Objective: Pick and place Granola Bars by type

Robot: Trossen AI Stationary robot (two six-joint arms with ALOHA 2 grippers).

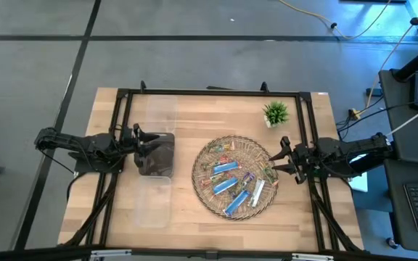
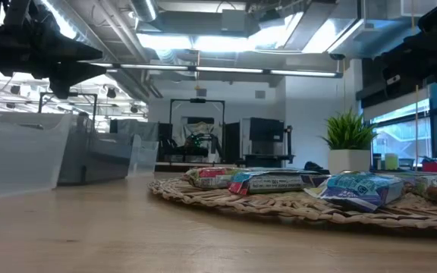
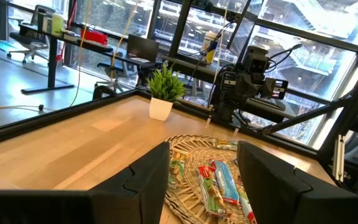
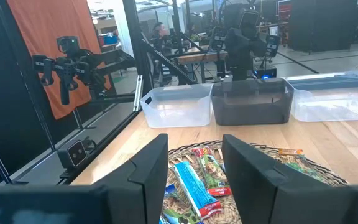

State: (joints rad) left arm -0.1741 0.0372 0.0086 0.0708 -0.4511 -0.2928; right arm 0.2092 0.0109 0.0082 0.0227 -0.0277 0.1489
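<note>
Several granola bars point(image 1: 225, 184) in blue, purple, silvery and green-gold wrappers lie in a heap on a round woven tray point(image 1: 203, 196) at the table's middle. In the low view the bars point(image 2: 359, 188) rest flat on the tray's weave. My left gripper point(image 1: 141, 139) hangs level and open at the table's left, above a dark bin point(image 1: 160, 161), pointing toward the tray. My right gripper point(image 1: 280, 156) hangs level and open at the tray's right rim. Both wrist views show the gap between the fingers point(image 3: 204, 180) point(image 4: 194, 171) holding nothing.
Three bins stand in a row at the left: a clear one point(image 1: 161, 113) far, the dark one in the middle, a clear one point(image 1: 153, 201) near. A small potted plant point(image 1: 275, 114) stands at the far right. A black frame point(image 1: 209, 93) borders the table.
</note>
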